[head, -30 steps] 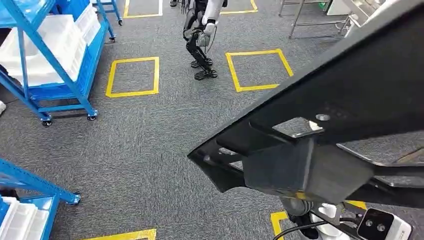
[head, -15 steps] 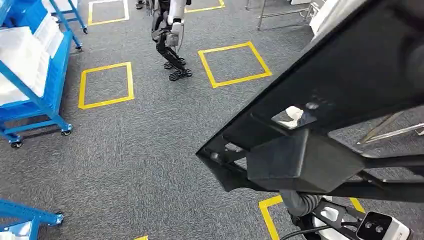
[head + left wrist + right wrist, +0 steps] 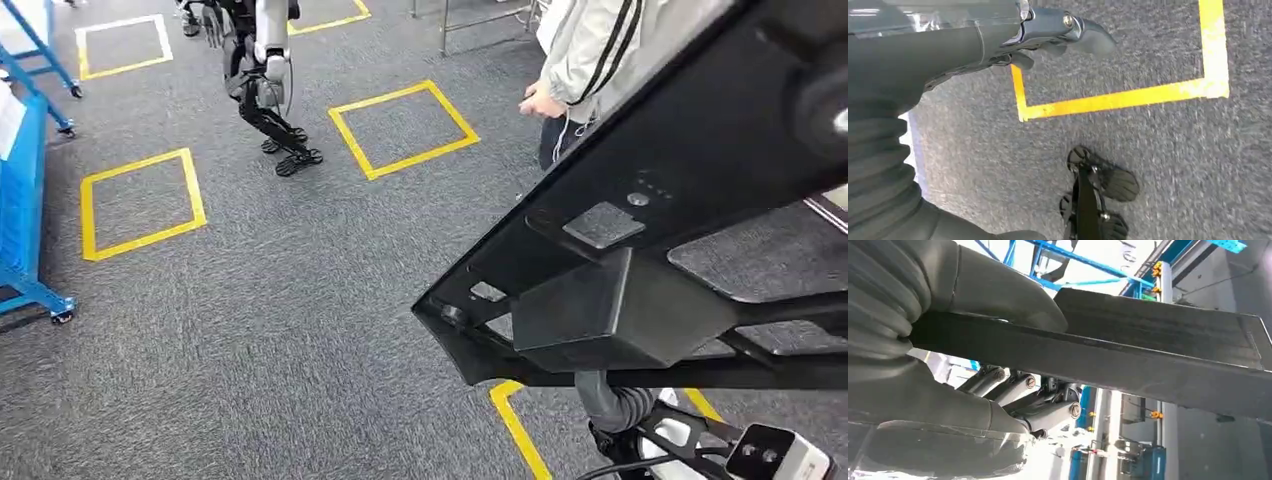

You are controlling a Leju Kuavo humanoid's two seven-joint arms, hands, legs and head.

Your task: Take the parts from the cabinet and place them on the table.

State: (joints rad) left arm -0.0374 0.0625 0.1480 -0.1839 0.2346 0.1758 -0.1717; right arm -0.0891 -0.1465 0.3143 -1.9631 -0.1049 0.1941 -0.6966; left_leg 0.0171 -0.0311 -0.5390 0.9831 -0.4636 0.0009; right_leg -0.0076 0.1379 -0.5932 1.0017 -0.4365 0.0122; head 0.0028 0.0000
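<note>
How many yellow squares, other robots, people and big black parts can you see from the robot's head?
Yellow floor squares: 5
Other robot: 1
Person: 1
Black part: 1
Total: 8

Grey carpet point(image 3: 250, 330) with yellow taped squares point(image 3: 403, 128); blue rack point(image 3: 25, 200) alongside.
</note>
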